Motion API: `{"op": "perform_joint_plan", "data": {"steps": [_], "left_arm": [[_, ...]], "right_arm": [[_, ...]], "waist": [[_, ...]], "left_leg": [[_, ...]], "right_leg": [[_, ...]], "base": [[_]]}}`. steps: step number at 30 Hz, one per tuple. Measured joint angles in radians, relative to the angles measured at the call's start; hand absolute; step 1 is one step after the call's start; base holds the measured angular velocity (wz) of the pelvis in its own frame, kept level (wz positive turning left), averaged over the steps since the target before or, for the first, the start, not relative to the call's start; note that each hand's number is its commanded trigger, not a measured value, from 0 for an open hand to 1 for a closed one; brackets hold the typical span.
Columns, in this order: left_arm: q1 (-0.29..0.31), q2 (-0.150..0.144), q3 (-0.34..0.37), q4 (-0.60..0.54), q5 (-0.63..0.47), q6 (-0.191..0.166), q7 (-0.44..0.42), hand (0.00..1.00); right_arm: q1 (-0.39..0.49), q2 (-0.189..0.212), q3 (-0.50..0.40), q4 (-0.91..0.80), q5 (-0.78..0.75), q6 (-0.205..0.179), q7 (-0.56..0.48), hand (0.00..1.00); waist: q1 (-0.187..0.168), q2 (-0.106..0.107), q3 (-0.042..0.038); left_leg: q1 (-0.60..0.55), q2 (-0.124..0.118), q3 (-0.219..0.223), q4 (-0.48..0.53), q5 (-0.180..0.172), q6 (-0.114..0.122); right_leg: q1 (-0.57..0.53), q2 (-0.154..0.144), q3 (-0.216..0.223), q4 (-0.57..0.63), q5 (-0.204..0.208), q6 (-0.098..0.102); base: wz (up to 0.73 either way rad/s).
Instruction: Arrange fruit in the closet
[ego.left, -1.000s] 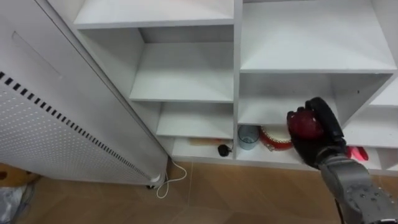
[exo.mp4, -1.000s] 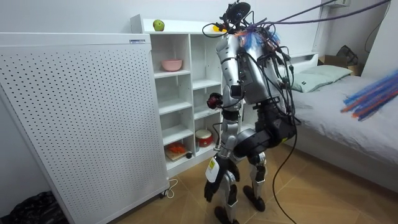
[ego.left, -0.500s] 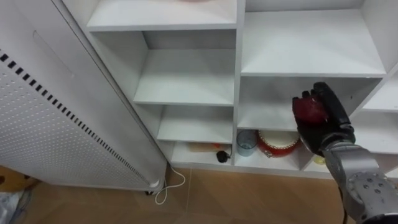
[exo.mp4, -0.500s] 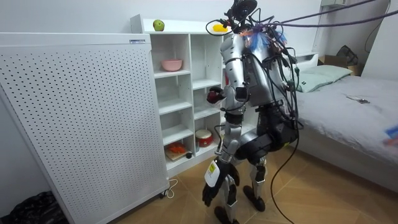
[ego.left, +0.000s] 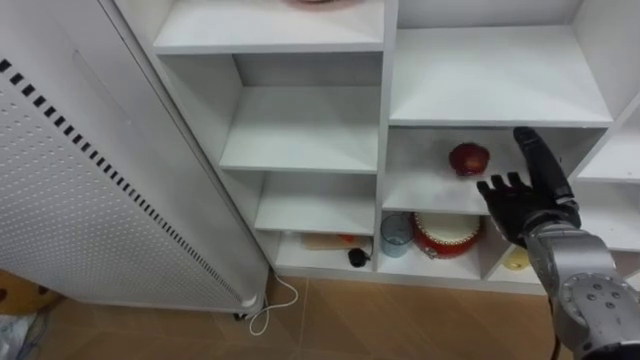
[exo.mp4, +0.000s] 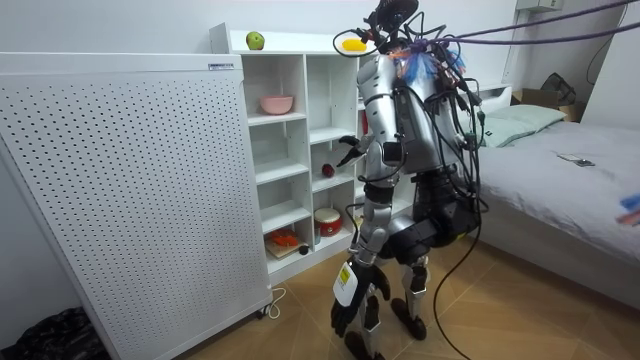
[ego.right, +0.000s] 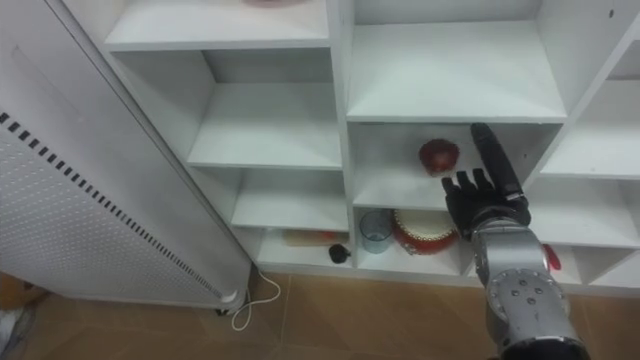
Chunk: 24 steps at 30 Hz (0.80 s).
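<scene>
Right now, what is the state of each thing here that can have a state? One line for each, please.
red fruit: resting on a shelf, not held
right hand: open, holding nothing
left hand: hanging low beside the leg
cup: upright on the lower shelf
green fruit: sitting on top of the closet
</scene>
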Motion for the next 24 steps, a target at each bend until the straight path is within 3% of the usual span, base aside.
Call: {"op": "perform_joint_plan", "data": {"steps": [6, 17, 24], "left_arm": [[0.007, 0.000, 0.000, -0.003, 0.004, 0.001, -0.014, 0.00], [0.030, 0.000, 0.000, -0.044, 0.040, 0.017, -0.025, 0.00], [0.044, 0.002, 0.000, -0.053, 0.036, 0.019, -0.038, 0.00]], "right_arm": [[0.003, -0.003, -0.017, 0.008, 0.002, 0.000, 0.000, 0.00], [0.003, -0.019, -0.039, 0.033, 0.010, 0.005, 0.014, 0.00], [0.038, -0.017, -0.045, 0.118, 0.065, 0.024, 0.084, 0.00]], "waist": [[0.014, 0.008, -0.0050], [0.015, 0.010, -0.0046], [0.016, 0.013, -0.0014]], "left_leg": [[0.001, 0.000, 0.001, -0.002, -0.001, -0.001], [0.007, 0.000, 0.003, -0.009, -0.004, -0.004], [0.096, 0.004, 0.000, -0.038, -0.014, -0.009]], "right_leg": [[-0.002, 0.000, 0.001, 0.000, -0.001, 0.000], [0.001, 0.000, 0.002, 0.001, -0.010, 0.000], [0.092, 0.010, -0.004, -0.033, -0.018, 0.004]], "base": [[0.00], [0.00], [-0.02]]}}
